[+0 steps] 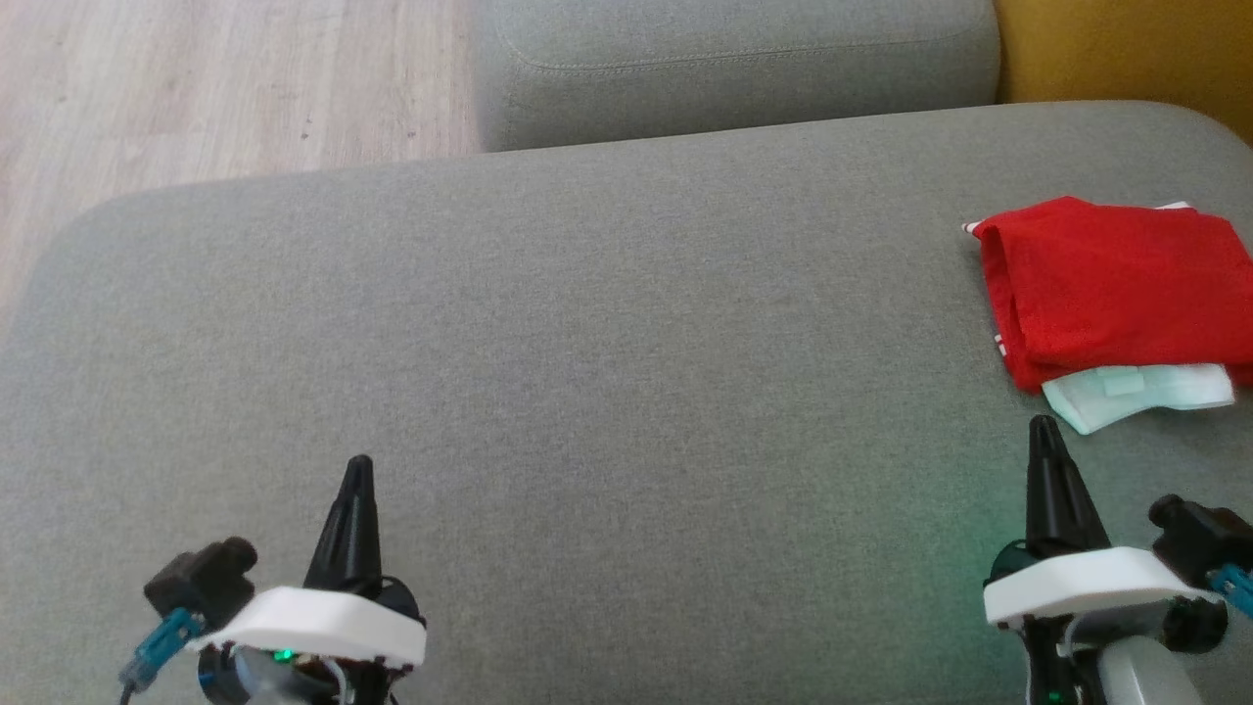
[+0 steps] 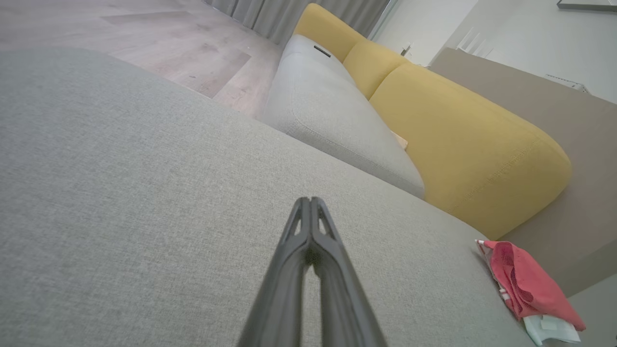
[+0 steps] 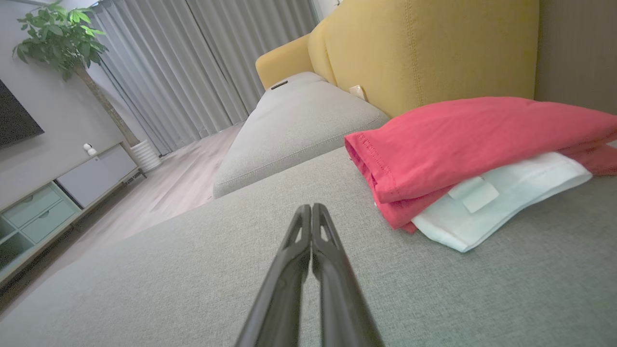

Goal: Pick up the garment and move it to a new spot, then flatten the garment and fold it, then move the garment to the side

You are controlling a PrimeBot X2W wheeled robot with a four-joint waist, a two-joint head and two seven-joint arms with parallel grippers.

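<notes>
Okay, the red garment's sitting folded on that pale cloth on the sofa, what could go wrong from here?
1. The red garment lies on top of the pale cloth, so a grab at their shared front edge might lift both.
2. The right gripper and left gripper are both shut. Going in like that would likely shove the pile across the grey cushion and undo the fold rather than grip it.

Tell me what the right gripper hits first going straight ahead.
Likely the grey cushion: the right gripper aims its shut fingers at bare fabric just beside the red garment, though depth is unclear.
</notes>
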